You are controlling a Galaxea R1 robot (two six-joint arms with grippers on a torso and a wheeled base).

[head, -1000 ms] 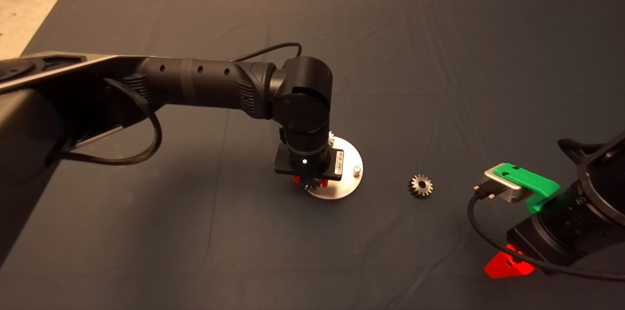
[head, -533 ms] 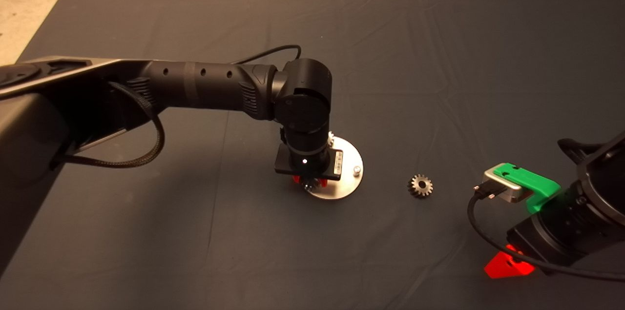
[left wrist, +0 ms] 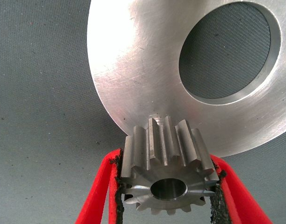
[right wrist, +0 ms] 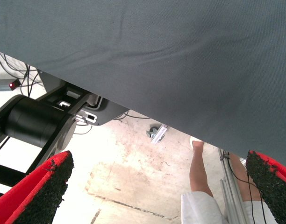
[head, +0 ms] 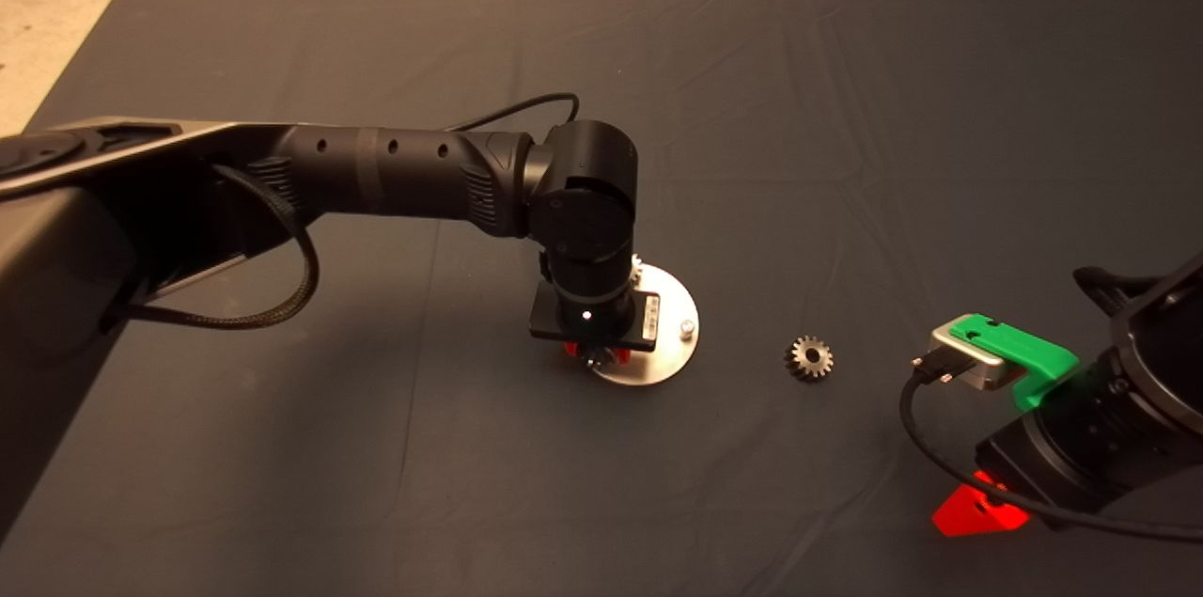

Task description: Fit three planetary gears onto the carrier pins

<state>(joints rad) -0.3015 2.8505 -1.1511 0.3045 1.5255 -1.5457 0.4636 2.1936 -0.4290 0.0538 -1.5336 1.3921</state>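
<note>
Red fingers of the left gripper peek out under the black wrist in the head view, with a few gear teeth showing between them, right over the near-left edge of the disc. That arm reaches in from the left across the mat and bends straight down at the wrist. One bare pin stands on the disc's right side. At the disc's far edge, a bit of another toothed part shows beside the wrist; too little shows to say more. A loose gear lies flat on the mat, well apart to the right of the disc. The right gripper waits at the lower right edge, a red finger lit beneath the green body.

Left wrist view: the two fingers are clamped on a gear, one pad against the teeth on each side, its bore facing the camera. The gear sits over the disc at its rim, just beside the large centre hole, through which the mat shows. Whether the gear touches the disc or a pin I cannot tell.

Right wrist view: the right gripper's fingers stand wide apart, holding nothing. Beyond the mat's edge lie the floor, a black robot base with cables, and a person's leg.
</note>
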